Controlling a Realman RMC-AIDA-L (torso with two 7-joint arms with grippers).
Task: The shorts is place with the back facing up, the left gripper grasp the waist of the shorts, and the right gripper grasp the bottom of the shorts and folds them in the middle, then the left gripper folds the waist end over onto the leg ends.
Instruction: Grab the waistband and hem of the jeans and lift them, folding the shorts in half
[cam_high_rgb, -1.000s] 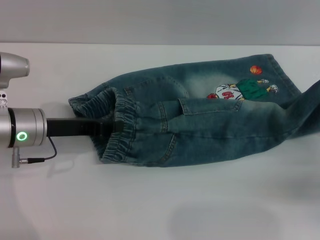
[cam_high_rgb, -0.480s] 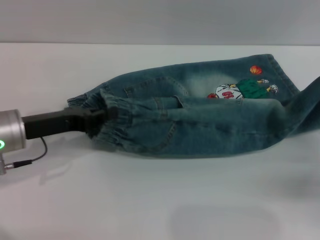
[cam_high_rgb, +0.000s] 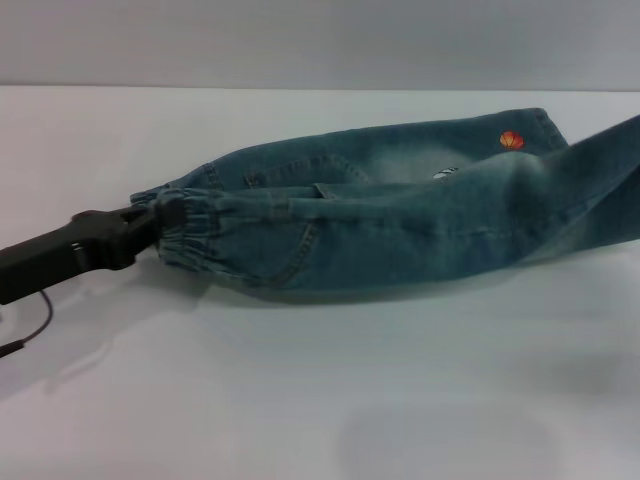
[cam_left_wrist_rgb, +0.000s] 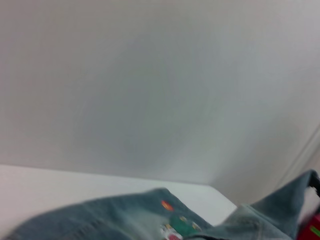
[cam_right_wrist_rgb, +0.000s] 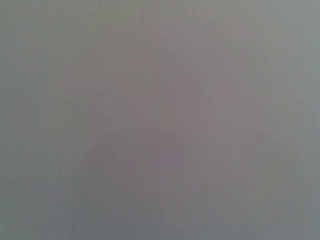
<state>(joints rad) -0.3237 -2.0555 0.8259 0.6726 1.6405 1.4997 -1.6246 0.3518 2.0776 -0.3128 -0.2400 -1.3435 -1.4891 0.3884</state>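
The blue denim shorts (cam_high_rgb: 400, 220) lie stretched lengthwise across the white table (cam_high_rgb: 350, 400), doubled along their length, with the near half lifted over the far half. My left gripper (cam_high_rgb: 155, 222) reaches in from the left and is shut on the gathered waist (cam_high_rgb: 190, 235). The upper leg rises to the right and leaves the head view at the edge (cam_high_rgb: 625, 165), so the bottom there is hidden. The orange ball (cam_high_rgb: 511, 141) and part of the cartoon figure show. The left wrist view shows the shorts (cam_left_wrist_rgb: 125, 215) from the waist end. The right gripper shows at the right edge of that view.
A pale grey wall (cam_high_rgb: 320, 40) runs behind the far table edge. Bare white tabletop lies in front of the shorts. The right wrist view is plain grey and shows nothing to name.
My left gripper has drawn back to the left with the waist, pulling the shorts taut. The near half has risen over the far half, covering most of the cartoon print.
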